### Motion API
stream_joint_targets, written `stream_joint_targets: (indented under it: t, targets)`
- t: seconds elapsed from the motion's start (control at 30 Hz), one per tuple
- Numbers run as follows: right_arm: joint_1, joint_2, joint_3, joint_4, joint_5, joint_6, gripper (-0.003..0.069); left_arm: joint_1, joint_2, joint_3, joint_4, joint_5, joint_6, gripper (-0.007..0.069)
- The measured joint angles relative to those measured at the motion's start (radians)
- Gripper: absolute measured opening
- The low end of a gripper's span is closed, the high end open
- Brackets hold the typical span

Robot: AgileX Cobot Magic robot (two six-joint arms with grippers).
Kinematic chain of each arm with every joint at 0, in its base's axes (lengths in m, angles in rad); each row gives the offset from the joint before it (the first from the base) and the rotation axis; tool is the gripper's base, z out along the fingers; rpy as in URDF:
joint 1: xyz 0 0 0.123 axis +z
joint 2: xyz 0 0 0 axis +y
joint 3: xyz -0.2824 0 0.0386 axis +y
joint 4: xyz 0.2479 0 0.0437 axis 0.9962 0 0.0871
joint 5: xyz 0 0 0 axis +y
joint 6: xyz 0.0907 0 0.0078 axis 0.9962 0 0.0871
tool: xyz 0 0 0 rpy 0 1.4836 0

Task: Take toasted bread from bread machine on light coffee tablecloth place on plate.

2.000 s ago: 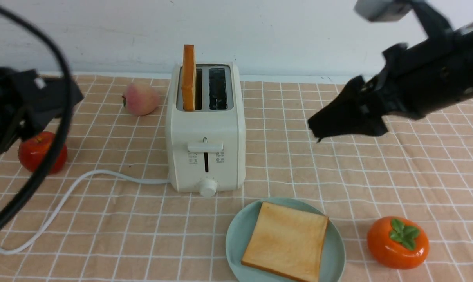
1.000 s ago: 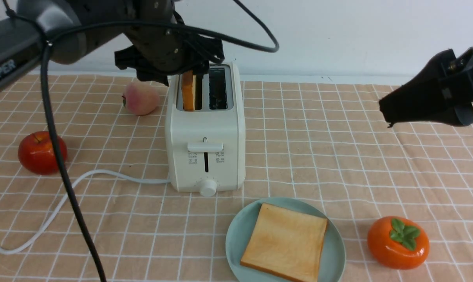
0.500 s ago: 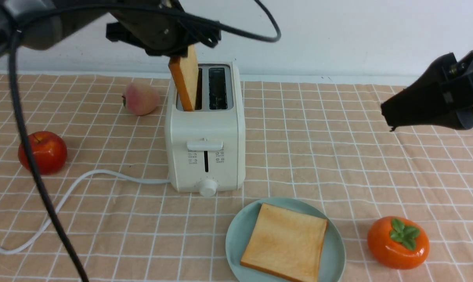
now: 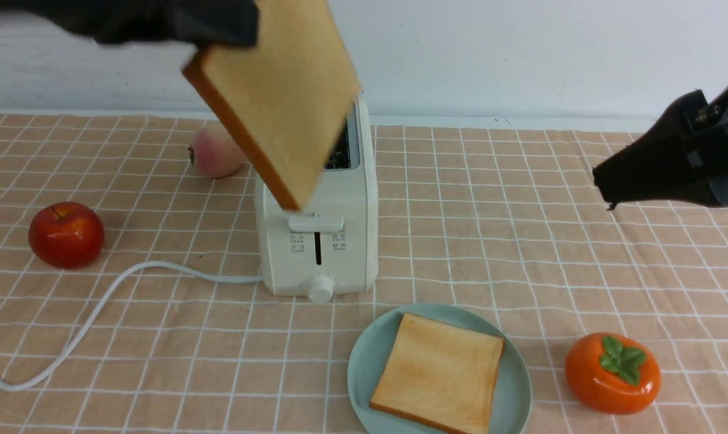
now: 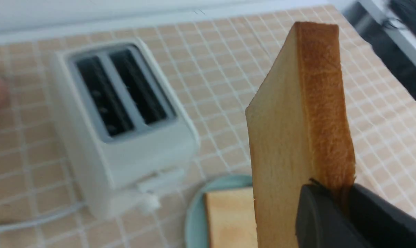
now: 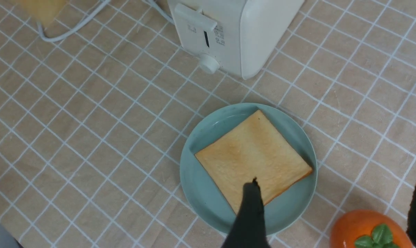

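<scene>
My left gripper (image 4: 237, 27) is shut on one slice of toasted bread (image 4: 279, 96), held tilted in the air above and in front of the bread machine (image 4: 334, 241). In the left wrist view the black fingers (image 5: 318, 213) pinch the slice (image 5: 297, 120) at its crust edge, and both slots of the bread machine (image 5: 125, 148) are empty. A second slice (image 4: 439, 371) lies flat on the teal plate (image 4: 364, 361) in front of the machine. My right gripper (image 4: 605, 181) hangs open at the right, high over the light coffee tablecloth (image 4: 520, 253); its view shows the plate (image 6: 201, 199).
A red apple (image 4: 66, 234) sits at the left and a peach (image 4: 213, 154) behind it, beside the machine. An orange persimmon (image 4: 612, 372) stands right of the plate. The white cord (image 4: 99, 301) curls from the machine to the front left.
My left gripper closed on the slice in the left slot, pulled it up out of the machine and tilted it toward the front. The right arm has moved a little up and to the right.
</scene>
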Motion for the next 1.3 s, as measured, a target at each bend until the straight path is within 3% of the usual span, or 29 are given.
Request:
stream_joint_targets:
  t: [0.07, 0.1, 0.17, 0.2, 0.23, 0.33, 0.37, 0.4, 0.47, 0.57, 0.73, 0.9, 1.17, 1.23, 1.3]
  targets:
    - [0.000, 0.000, 0.000, 0.020, 0.009, 0.000, 0.0564, 0.000, 0.004, 0.162, -0.207, -0.064, 0.068, 0.0054]
    - [0.000, 0.000, 0.000, 0.021, 0.009, 0.000, 0.0564, 0.000, 0.006, 0.178, -0.227, -0.070, 0.083, 0.0054]
    - [0.000, 0.000, 0.000, 0.036, 0.012, 0.000, 0.0564, -0.001, 0.059, 0.381, -0.526, -0.177, 0.203, 0.0054]
    - [0.000, 0.000, 0.000, 0.037, 0.012, 0.000, 0.0564, -0.001, 0.059, 0.394, -0.548, -0.186, 0.215, 0.0054]
    - [0.000, 0.000, 0.000, 0.042, 0.013, 0.000, 0.0564, -0.001, 0.113, 0.484, -0.722, -0.257, 0.325, 0.0054]
    - [0.000, 0.000, 0.000, 0.043, 0.013, 0.000, 0.0564, -0.001, 0.209, 0.587, -0.999, -0.364, 0.524, 0.0054]
    - [0.000, 0.000, 0.000, 0.043, 0.013, 0.000, 0.0564, -0.001, 0.223, 0.591, -1.034, -0.376, 0.538, 0.0054]
    - [0.000, 0.000, 0.000, 0.045, 0.014, 0.000, 0.0564, -0.001, 0.270, 0.611, -1.142, -0.406, 0.654, 0.0054]
    - [0.000, 0.000, 0.000, 0.050, 0.014, 0.000, 0.0561, -0.001, 0.339, 0.621, -1.235, -0.433, 0.789, 0.0054]
    - [0.000, 0.000, 0.000, 0.055, 0.014, 0.000, 0.0554, -0.001, 0.414, 0.621, -1.270, -0.445, 0.872, 0.0054]
    - [0.000, 0.000, 0.000, 0.064, 0.014, 0.000, 0.0536, -0.001, 0.498, 0.621, -1.292, -0.459, 0.896, 0.0055]
    - [0.000, 0.000, 0.000, 0.064, 0.014, 0.000, 0.0519, -0.001, 0.517, 0.621, -1.298, -0.469, 0.909, 0.0125]
    - [0.000, 0.000, 0.000, 0.067, 0.026, 0.000, 0.0501, -0.001, 0.430, 0.621, -1.070, -0.485, 0.915, 0.0559]
    - [0.000, 0.000, 0.000, 0.067, 0.033, 0.000, 0.0490, 0.009, 0.386, 0.621, -0.963, -0.460, 0.865, 0.0627]
    - [0.000, 0.000, 0.000, 0.066, 0.034, 0.000, 0.0477, 0.023, 0.353, 0.616, -0.861, -0.430, 0.798, 0.0648]
